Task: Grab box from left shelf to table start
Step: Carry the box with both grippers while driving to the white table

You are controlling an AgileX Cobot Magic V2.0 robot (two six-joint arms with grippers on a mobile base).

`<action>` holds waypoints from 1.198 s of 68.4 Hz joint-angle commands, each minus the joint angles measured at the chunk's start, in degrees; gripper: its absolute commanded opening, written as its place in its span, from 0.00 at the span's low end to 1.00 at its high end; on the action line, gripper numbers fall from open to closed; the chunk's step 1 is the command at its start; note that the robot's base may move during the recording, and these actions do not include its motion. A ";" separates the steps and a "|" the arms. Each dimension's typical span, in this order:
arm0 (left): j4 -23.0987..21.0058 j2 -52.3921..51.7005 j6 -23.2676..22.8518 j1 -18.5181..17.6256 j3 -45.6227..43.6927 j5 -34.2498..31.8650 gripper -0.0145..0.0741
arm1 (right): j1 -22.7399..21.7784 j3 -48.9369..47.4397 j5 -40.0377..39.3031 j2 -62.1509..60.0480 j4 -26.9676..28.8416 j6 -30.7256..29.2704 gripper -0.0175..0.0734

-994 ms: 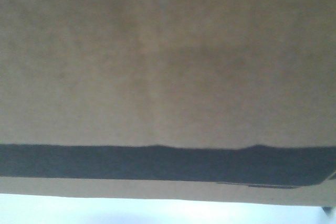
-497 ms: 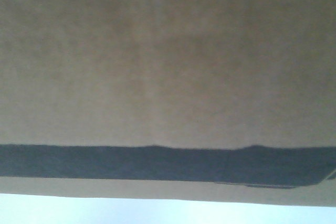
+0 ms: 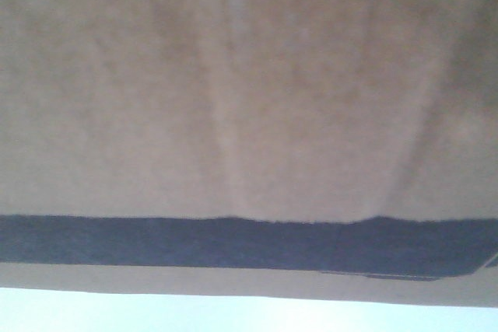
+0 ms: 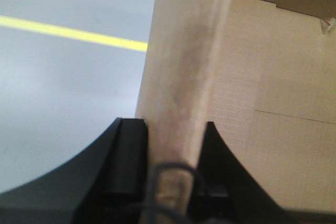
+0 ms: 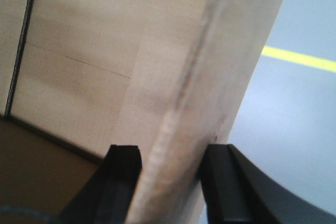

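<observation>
The brown cardboard box (image 3: 249, 91) fills the front view, with a black printed band across its lower part. My left gripper (image 4: 174, 129) is shut on the box's left side flap (image 4: 184, 66), one black finger on each face of it. My right gripper (image 5: 172, 153) is shut on the right side flap (image 5: 210, 87) the same way. The open inside of the box shows in the left wrist view (image 4: 278, 129) and in the right wrist view (image 5: 79, 66). The left shelf is out of view.
Grey floor (image 4: 63, 87) with a yellow line (image 4: 73, 34) lies under the box on the left side. The same floor (image 5: 294, 129) and yellow line (image 5: 299, 59) show on the right. A pale surface (image 3: 233, 312) shows below the box's lower edge.
The box's printed band and lower edge stay in the same place in the front view. The brown face looks lighter and more streaked now.
</observation>
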 commanded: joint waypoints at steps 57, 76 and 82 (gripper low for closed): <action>-18.20 -0.27 7.01 -2.39 -2.39 -6.22 0.06 | 0.27 -1.94 -12.63 0.69 4.53 -4.83 0.27; -18.20 -0.27 7.01 -2.39 -2.39 -6.22 0.06 | 0.27 -1.94 -12.63 0.69 4.53 -4.83 0.27; -18.20 -0.27 7.01 -2.39 -2.39 -6.22 0.06 | 0.27 -1.94 -12.63 0.69 4.53 -4.83 0.27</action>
